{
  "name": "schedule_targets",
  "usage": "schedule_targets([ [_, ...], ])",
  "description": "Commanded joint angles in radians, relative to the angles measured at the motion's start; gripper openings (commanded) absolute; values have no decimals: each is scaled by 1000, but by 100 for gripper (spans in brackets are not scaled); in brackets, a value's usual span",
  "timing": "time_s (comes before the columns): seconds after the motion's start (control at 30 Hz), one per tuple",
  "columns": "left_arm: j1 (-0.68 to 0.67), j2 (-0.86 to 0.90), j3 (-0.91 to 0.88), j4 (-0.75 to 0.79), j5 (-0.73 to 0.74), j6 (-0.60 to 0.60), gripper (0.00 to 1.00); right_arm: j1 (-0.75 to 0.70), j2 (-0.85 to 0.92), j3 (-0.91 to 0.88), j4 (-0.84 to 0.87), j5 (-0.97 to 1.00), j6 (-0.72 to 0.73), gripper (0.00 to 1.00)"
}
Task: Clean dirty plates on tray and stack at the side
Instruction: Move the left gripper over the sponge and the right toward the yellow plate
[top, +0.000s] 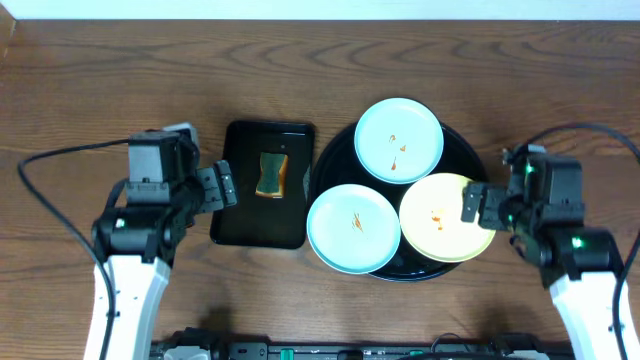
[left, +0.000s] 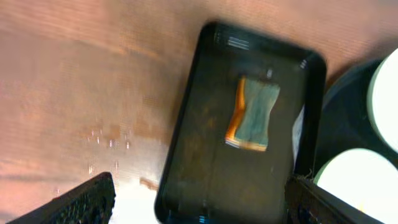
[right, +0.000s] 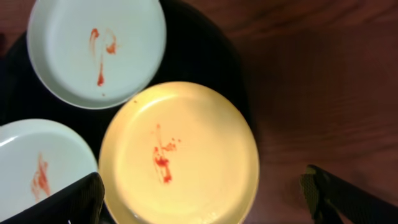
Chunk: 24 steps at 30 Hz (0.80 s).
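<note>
From overhead, the small round plates (top: 398, 140) cover most of the large round glossy black tray (top: 335, 160), and the right pincer (top: 470, 205) hides part of the right rim of the pale yellow plate (top: 435, 225). In the right wrist view, the near-left pale mint-green plate (right: 31, 155) is cut by the left and bottom edges. The left wrist view is blurred throughout.
</note>
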Motion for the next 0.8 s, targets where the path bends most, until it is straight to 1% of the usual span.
schedule_targets([
  [0.0,5,19,23,-42,18,-10,88,2,40,37,-10,-93,-18,99],
  [0.1,5,19,23,-41,23,-13,88,2,55,37,-1,-139,-19,99],
  [0.2,5,20,23,25,31,-17,89,2,55,37,10,-141,-19,99],
  [0.33,3,27,23,205,118,-18,88,2,55,37,19,-142,-18,99],
  [0.4,-6,47,23,293,127,-17,88,2,55,37,18,-142,-18,99],
  [0.47,-27,85,23,367,127,-17,87,2,55,37,18,-142,-18,99],
  [0.57,-67,163,23,429,127,-16,84,2,55,37,19,-142,-18,99],
  [0.63,-94,225,23,452,126,-16,82,2,55,37,19,-142,-18,99],
  [0.77,-138,360,23,468,126,-16,73,2,55,37,18,-142,-18,99],
])
